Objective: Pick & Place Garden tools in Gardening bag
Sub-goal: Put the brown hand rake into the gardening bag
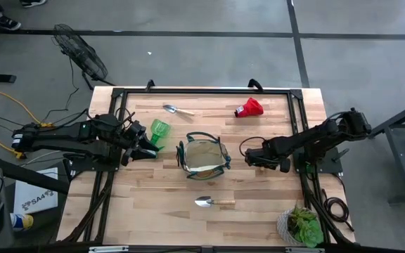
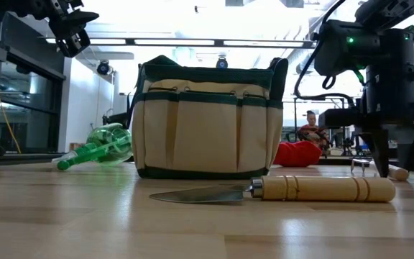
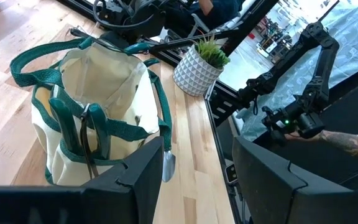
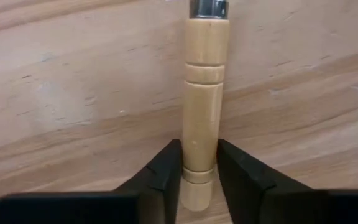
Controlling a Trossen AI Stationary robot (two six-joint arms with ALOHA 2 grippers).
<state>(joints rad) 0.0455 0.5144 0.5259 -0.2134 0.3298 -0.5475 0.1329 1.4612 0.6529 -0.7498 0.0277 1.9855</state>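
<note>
A pale wooden worktop (image 1: pixel 153 204) seen from above, with a small round khaki fabric gardening bag (image 1: pixel 203 157) with dark green trim standing near its centre, mouth open.

The right gripper (image 1: pixel 250 157) is lowered to the worktop at about three o'clock from the bag, just beside it. In the right wrist view, a turned wooden handle with a metal collar (image 4: pixel 202 99) lies flat on the worktop, its butt end running between the two dark fingers (image 4: pixel 160 174). The fingers sit close against both sides of the handle, either touching it or a hair off; whether they are truly clamped on it cannot be told.

The left gripper (image 1: pixel 148 145) hangs above the worktop at about nine o'clock from the bag, its fingers apart and holding nothing. Just beside it lies a bright green translucent plastic piece (image 1: pixel 160 131).

A silver trowel with a wooden handle (image 1: pixel 214 202) lies at six o'clock from the bag, apart from it. A second small silver trowel with a wooden handle (image 1: pixel 178 109) lies at about eleven o'clock. A red piece (image 1: pixel 249 108) lies at about one o'clock, near the far edge. A leafy green plant in a pale patterned pot (image 1: pixel 300 225) stands at the worktop's near right corner.
</note>
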